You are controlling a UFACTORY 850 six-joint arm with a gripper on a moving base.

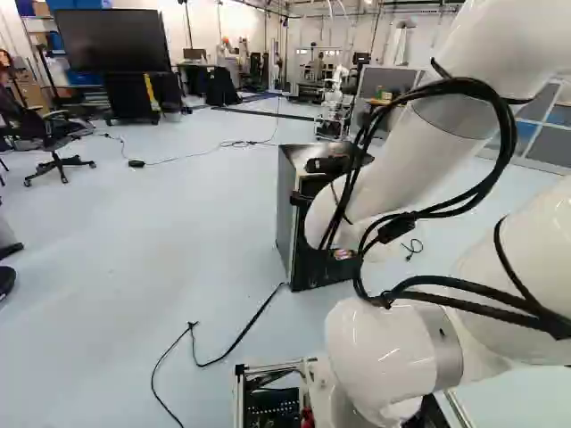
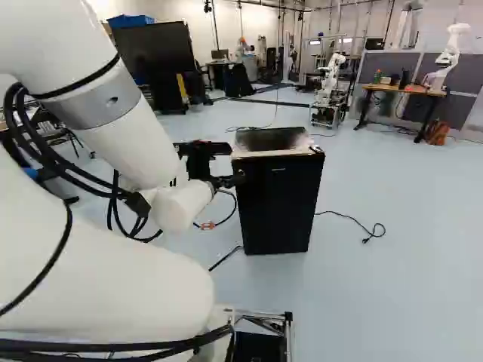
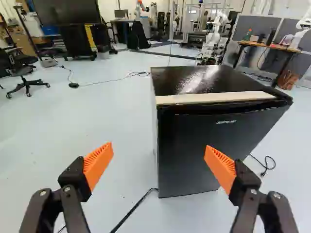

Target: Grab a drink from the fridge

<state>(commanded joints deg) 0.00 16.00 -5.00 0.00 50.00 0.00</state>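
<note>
Aiming our gripper [image 3: 158,148], spread and empty, at the door [image 3: 194,141], we should pry its left edge [image 3: 160,153] gently.

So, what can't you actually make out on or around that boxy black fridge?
- Inside of the boxy black fridge: hidden by its door in every view.
- Its back: faces away in all views.
- Much of its front, left base view: behind the thick white robot arm.
- Start of the thin black plugged cord, right base view: behind the fridge.
- Near end of the long black cable, left base view: cut off by the edge.
</note>
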